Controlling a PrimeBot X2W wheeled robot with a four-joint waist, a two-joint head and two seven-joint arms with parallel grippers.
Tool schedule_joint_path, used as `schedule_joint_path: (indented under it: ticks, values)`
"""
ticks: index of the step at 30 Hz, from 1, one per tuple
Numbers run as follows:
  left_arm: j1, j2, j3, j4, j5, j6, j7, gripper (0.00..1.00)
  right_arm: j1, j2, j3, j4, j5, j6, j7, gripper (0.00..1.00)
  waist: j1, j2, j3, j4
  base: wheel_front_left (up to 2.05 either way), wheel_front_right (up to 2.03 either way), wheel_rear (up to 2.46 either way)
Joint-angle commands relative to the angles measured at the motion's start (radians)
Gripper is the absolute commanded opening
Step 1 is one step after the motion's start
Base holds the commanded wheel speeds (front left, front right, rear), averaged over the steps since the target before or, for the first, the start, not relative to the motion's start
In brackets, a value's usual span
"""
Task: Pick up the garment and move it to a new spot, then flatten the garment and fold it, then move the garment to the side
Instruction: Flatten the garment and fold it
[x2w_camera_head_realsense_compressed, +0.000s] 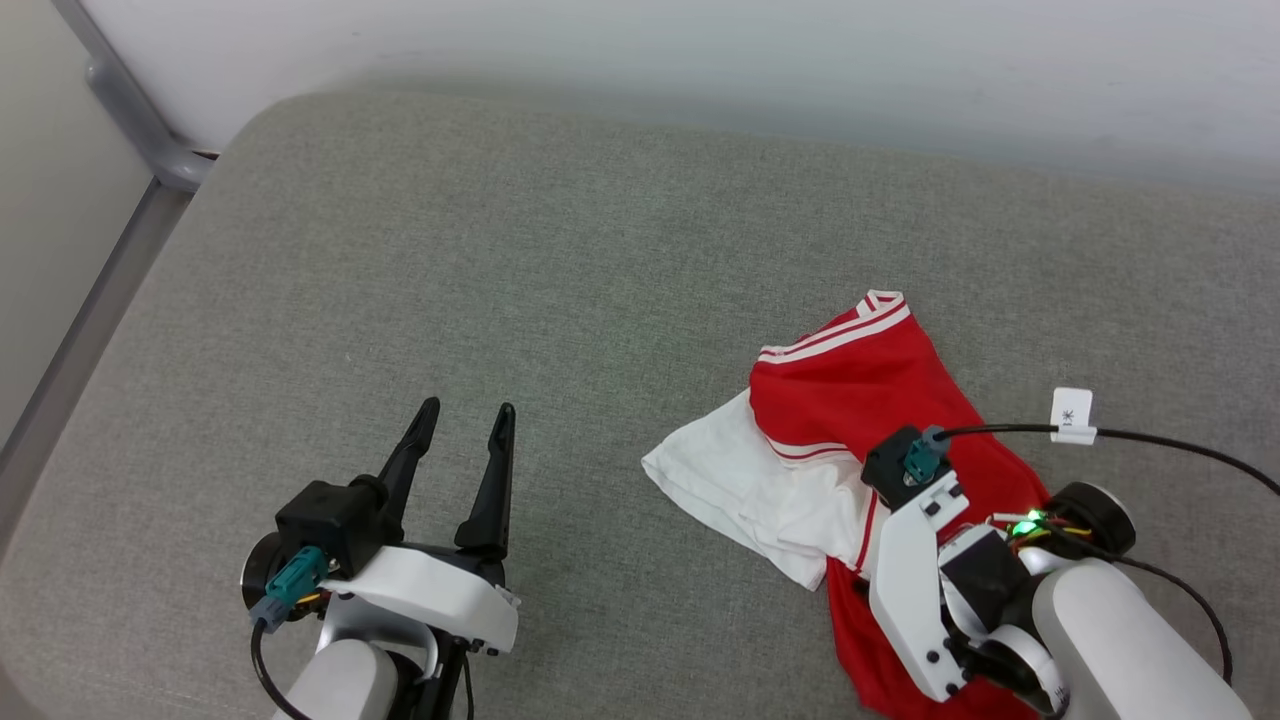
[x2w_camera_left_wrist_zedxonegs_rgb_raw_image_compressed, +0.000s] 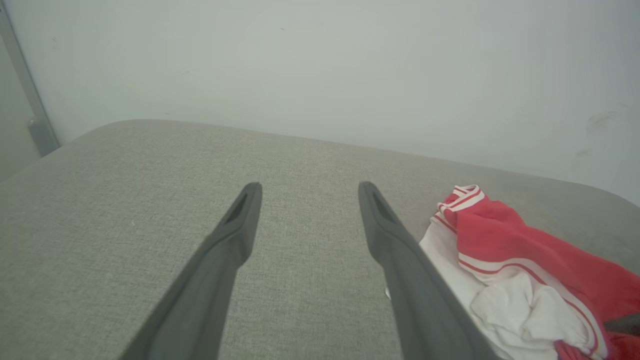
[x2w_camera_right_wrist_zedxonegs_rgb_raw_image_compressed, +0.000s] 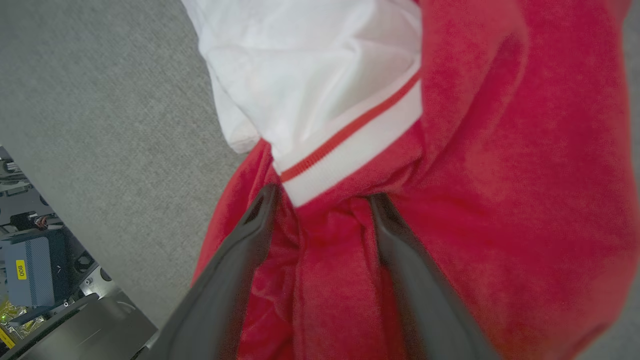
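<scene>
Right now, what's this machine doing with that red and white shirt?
The robot's right gripper is down on the crumpled jersey shirt, open around a bunch of its red fabric. The left gripper hangs open over the gray cushion beside it. The shirt lies in a heap, not yet flattened or folded.

A grey woven-fabric table (x2w_camera_head_realsense_compressed: 600, 250) with rounded corners stands against a pale wall. A crumpled red jersey shirt with white sleeves (x2w_camera_head_realsense_compressed: 860, 380) lies on its right part.
</scene>
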Motion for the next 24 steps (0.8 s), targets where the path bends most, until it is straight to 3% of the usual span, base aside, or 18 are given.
schedule_joint_path:
  ticks: [1, 6, 11, 16, 23, 24]
  values:
    - [-0.004, -0.007, 0.009, 0.003, 0.009, -0.005, -0.007, 1.0, -0.024, 0.005, 0.004, 0.006, 0.006, -0.001, -0.005, 0.0, -0.0001, 0.0, -0.003, -0.002, 0.0, 0.0, 0.0]
    - [0.009, -0.019, 0.024, 0.011, 0.021, -0.011, -0.006, 1.0, -0.055, 0.015, -0.014, 0.004, 0.006, -0.001, -0.07, 0.0, -0.0001, 0.0, -0.024, -0.012, 0.0, 0.0, 0.0]
    - [0.026, -0.024, 0.04, 0.013, 0.033, -0.013, -0.005, 1.0, -0.063, 0.036, -0.113, -0.005, -0.016, -0.001, -0.153, 0.0, -0.0001, 0.0, -0.052, -0.034, 0.0, 0.0, 0.0]
    - [0.044, -0.023, 0.046, 0.012, 0.041, -0.014, -0.005, 1.0, -0.009, 0.083, -0.314, -0.005, -0.041, -0.001, -0.218, 0.0, -0.0001, 0.0, -0.073, -0.069, 0.0, 0.0, 0.0]
    - [0.061, -0.016, 0.046, 0.012, 0.042, -0.01, -0.005, 1.0, 0.139, 0.197, -0.681, -0.017, -0.068, -0.001, -0.288, 0.0, -0.0001, 0.0, -0.093, -0.114, 0.0, 0.0, 0.0]
    - [0.061, -0.016, 0.046, 0.012, 0.042, -0.01, -0.005, 1.0, 0.139, 0.197, -0.681, -0.017, -0.068, -0.001, -0.288, 0.0, -0.0001, 0.0, -0.093, -0.114, 0.0, 0.0, 0.0]
